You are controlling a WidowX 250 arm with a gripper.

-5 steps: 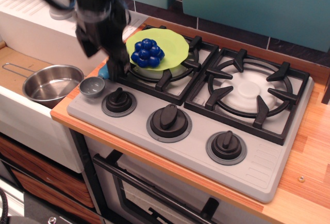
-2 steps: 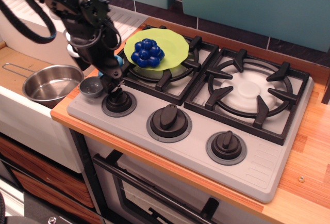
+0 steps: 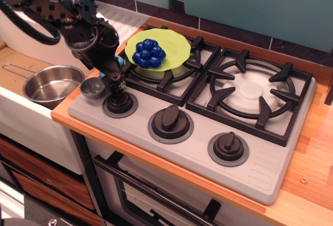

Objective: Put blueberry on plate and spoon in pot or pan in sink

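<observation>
We count one cluster of glossy dark blue toy berries, the blueberry [image 3: 149,52]; one thin lime-green round plastic plate [image 3: 174,46]; one short spoon [image 3: 95,87] with a round grey bowl and a light blue handle; one small shiny stainless-steel pan [image 3: 52,84] with a thin wire loop handle; one white sink [image 3: 21,111]; two black burner grates, the left [image 3: 171,77] and the right [image 3: 253,95]; three black control knobs, namely left [image 3: 119,102], middle [image 3: 170,118] and right [image 3: 228,145].

Containers: the plate rests on the left grate and holds the blueberry, seated toward its near left side; the pan sits in the sink at the left of the grey stove top and appears to hold nothing; the spoon lies on the near left corner of the stove, just beside the pan but outside it.

One black claw [image 3: 113,80] reaches down at the spoon's handle, above the left knob; its fingers stand close around the handle, though we cannot tell whether they grip it; the wooden desk [image 3: 312,148] carries the stove.
</observation>
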